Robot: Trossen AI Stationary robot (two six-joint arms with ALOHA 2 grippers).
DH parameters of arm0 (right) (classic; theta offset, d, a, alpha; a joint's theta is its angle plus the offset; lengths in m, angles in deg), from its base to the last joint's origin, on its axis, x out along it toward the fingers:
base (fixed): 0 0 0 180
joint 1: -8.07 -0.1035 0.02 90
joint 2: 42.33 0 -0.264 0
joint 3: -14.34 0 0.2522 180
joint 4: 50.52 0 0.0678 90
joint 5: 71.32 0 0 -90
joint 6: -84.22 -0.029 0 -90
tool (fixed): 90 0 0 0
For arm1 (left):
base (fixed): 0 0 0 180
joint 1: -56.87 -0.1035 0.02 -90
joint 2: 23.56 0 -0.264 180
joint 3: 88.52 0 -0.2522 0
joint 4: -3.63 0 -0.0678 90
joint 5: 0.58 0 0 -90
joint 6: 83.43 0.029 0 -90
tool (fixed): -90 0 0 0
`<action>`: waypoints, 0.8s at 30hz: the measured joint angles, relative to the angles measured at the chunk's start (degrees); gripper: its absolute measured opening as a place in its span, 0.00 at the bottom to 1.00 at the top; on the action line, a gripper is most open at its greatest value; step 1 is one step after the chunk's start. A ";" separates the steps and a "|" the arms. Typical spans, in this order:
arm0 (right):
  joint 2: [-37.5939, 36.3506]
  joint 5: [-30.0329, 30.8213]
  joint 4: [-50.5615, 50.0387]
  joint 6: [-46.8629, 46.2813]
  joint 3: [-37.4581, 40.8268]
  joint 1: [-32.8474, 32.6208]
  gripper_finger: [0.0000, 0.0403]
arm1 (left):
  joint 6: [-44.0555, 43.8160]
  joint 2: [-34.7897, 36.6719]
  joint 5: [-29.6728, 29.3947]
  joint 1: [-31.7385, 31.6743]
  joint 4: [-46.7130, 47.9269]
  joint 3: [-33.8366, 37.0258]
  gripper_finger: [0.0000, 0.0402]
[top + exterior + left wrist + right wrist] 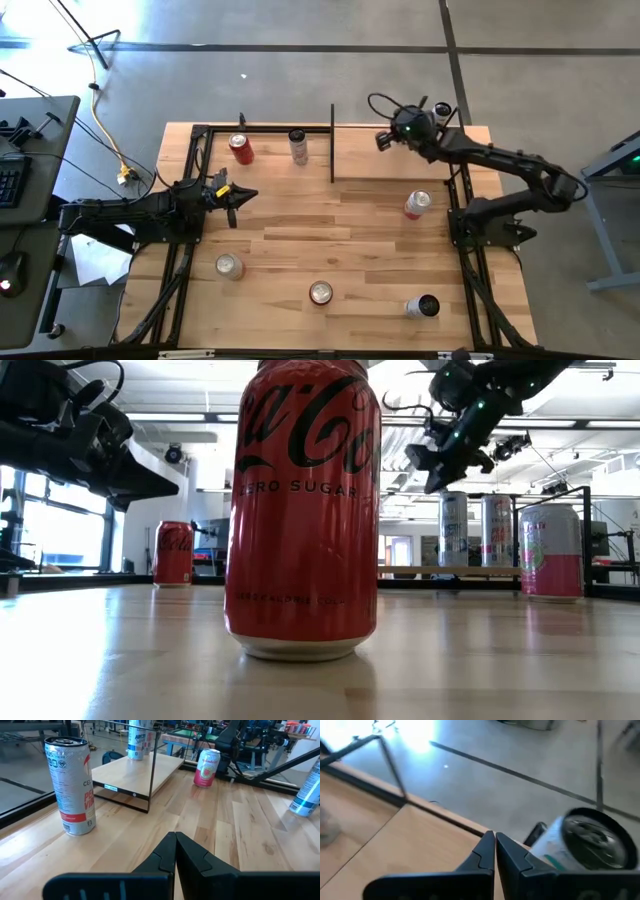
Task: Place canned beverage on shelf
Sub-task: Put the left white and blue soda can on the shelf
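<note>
The shelf [395, 155] is a light-wood plank at the table's far right, with a thin black upright plate [332, 143] at its left end. It also shows in the left wrist view [145, 767]. A white and blue can [137, 740] stands on the shelf's far part and also shows in the right wrist view [587, 845]. My right gripper [382, 140] hovers above the shelf, shut and empty [495, 842], beside that can. My left gripper [243, 195] is shut and empty [175, 845] at the table's left, pointing toward the right.
Loose cans are spread over the table. A red can [240, 148] and a white and red can [298, 146] are at the far left. A pink can [417, 204] is near the shelf. A silver can [229, 266], a red cola can [320, 292] and a white and blue can [423, 306] are nearer.
</note>
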 joint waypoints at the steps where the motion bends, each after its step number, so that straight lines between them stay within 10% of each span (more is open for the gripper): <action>1: 0.51 0.69 -0.06 -0.82 0.00 0.29 0.00 | -0.11 0.00 -0.02 0.02 0.00 -0.01 0.00; 24: 3.24 9.86 -11.54 -3.50 0.02 1.96 0.00 | -0.13 0.02 -0.02 0.02 0.00 -0.01 0.00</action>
